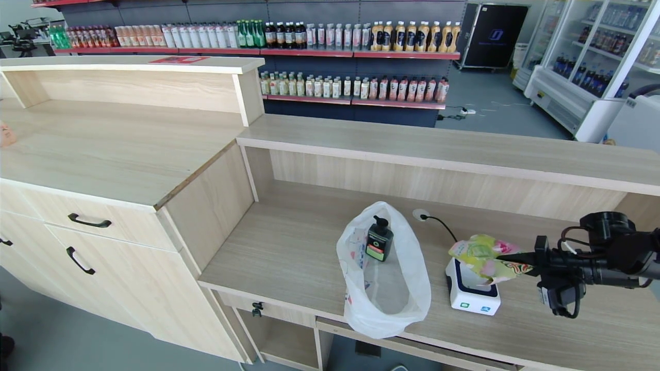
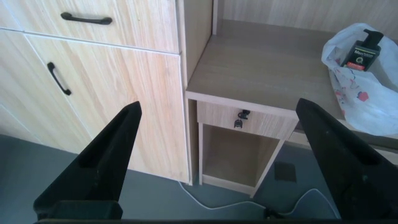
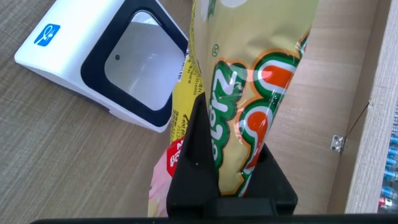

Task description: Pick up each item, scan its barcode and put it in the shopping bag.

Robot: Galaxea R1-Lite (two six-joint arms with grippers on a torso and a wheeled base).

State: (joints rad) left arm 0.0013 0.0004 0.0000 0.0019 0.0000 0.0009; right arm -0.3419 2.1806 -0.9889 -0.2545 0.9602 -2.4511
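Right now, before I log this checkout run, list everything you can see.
shopping bag: one, white translucent, on the counter
pump bottle: one, black, upright inside the bag
scanner: one, white, on the counter beside the bag
snack packet: one, yellow-green, held above the scanner
drink bottles: many, mixed colours, red shelves behind
right fingers: black, shut on the snack packet
left fingers: black, open, raised beside the cabinet

Glossy snack packet [image 3: 261, 93]; matt wood counter [image 1: 289, 247].
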